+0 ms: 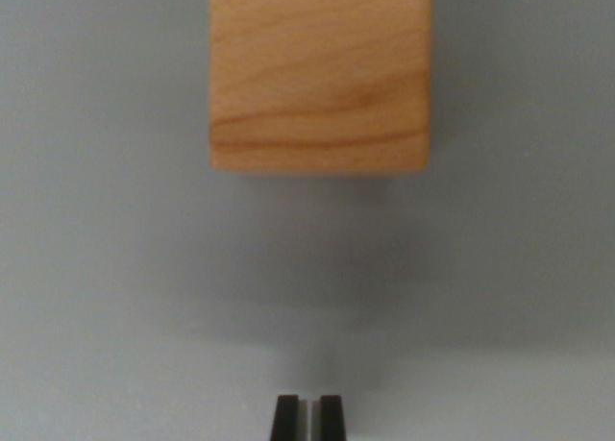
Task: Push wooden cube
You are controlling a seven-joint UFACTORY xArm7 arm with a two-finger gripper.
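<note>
A light wooden cube (320,71) with visible grain fills the top centre of the wrist view and runs past the top edge. It rests on a plain grey surface (106,268). My gripper (308,417) shows at the bottom centre as two dark fingertips standing close together with only a thin slit between them. Nothing is held between them. The gripper is lined up below the cube, apart from it, with a stretch of bare surface in between.
Grey surface lies on both sides of the cube and below it. A soft shadow falls on the surface under the cube's near face.
</note>
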